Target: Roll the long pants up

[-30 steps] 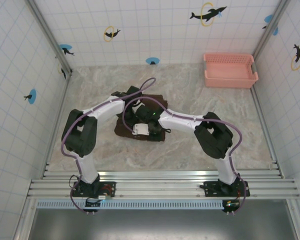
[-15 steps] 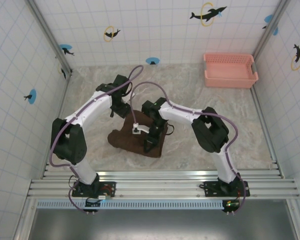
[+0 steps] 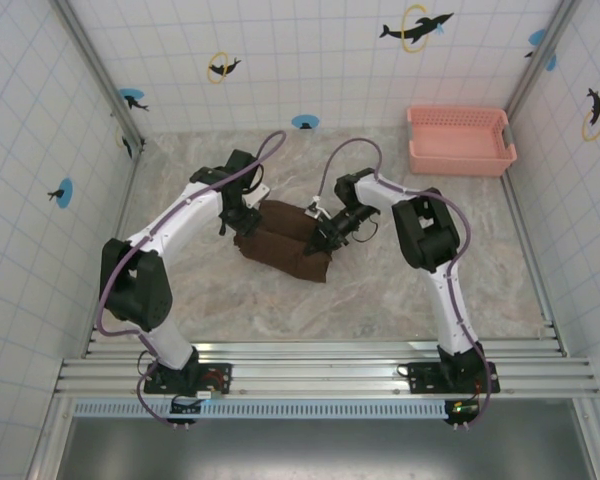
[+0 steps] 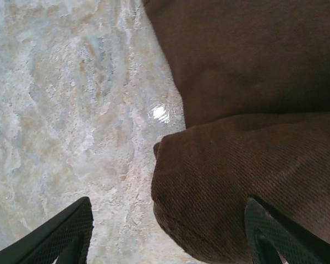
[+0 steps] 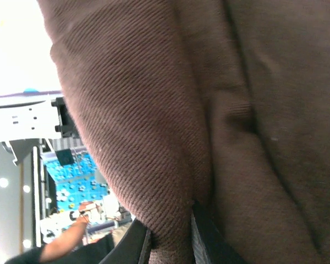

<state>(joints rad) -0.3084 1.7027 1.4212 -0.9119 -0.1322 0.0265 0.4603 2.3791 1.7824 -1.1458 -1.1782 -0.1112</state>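
Note:
The long pants [image 3: 280, 247] lie as a dark brown bundle in the middle of the marble table. My left gripper [image 3: 243, 222] hovers at the bundle's left end. In the left wrist view it is open [image 4: 170, 242], one finger [image 4: 60, 236] over bare table and the other over the rounded end of the pants [image 4: 247, 165]. My right gripper [image 3: 320, 238] is at the bundle's right end. In the right wrist view it is shut [image 5: 170, 245] on a pinched fold of the pants [image 5: 154, 121], whose cloth is squeezed between both pads.
A pink basket [image 3: 460, 140] stands at the back right corner, well apart from the bundle. Tiled walls enclose the table on three sides. Bare marble [image 3: 230, 300] stretches between the pants and the arms' rail at the near edge.
My right arm has turned its gripper almost in place at the bundle's right end, still gripping cloth. The pants have shifted away from the rail into a tighter bundle. The left gripper has moved to the left end.

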